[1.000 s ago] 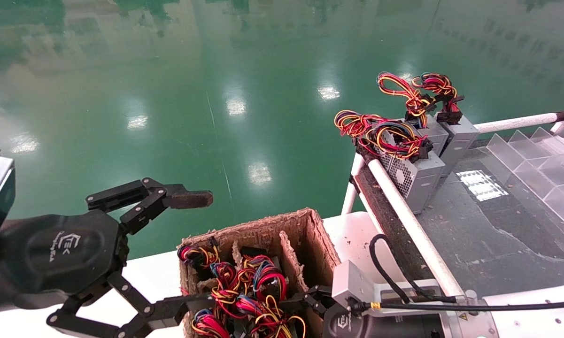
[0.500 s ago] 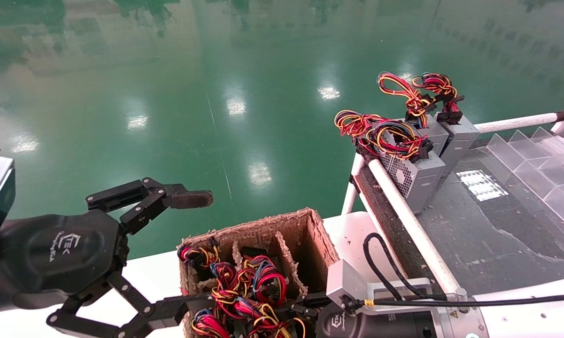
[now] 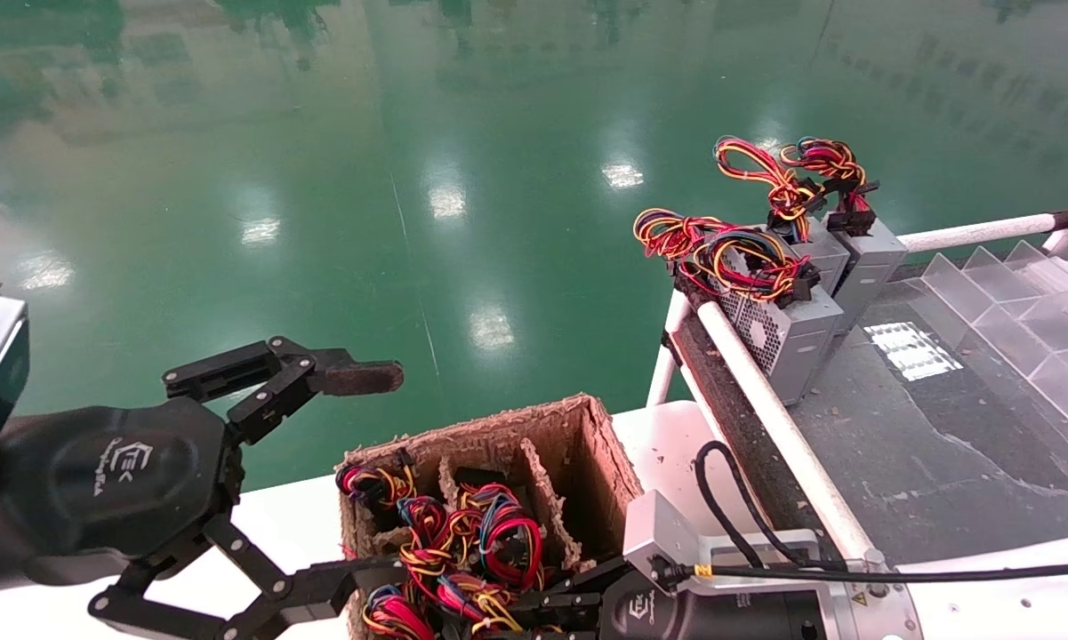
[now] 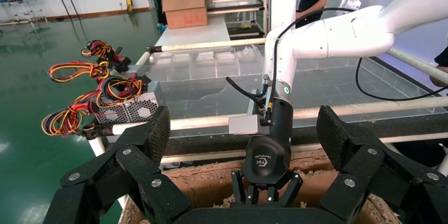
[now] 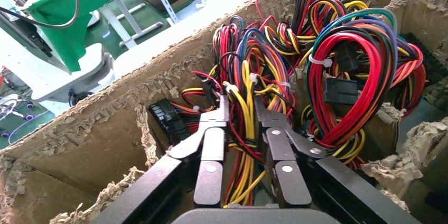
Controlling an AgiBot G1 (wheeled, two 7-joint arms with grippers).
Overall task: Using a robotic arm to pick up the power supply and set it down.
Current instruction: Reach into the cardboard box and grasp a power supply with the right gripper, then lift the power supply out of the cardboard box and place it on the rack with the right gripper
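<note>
My right gripper (image 3: 509,613) reaches into the brown cardboard box (image 3: 498,425) at the front. In the right wrist view its black fingers (image 5: 242,109) stand close together on a yellow, red and black wire bundle (image 5: 239,84) of a power supply. The supply's grey body is hidden under the wires. Several more looped bundles (image 3: 485,533) fill the box compartments. In the left wrist view the right gripper (image 4: 267,195) points down into the box. My left gripper (image 3: 347,484) hangs open just left of the box with nothing between its fingers (image 4: 244,129).
Three grey power supplies (image 3: 791,329) with looped wires stand at the far end of the dark table (image 3: 925,462) on the right, behind a white rail (image 3: 765,400). Clear plastic dividers (image 3: 1031,293) lie at the far right. Green floor lies beyond.
My right gripper has moved left and deeper into the box, its fingers now among the wire bundles. The left gripper has stayed where it was.
</note>
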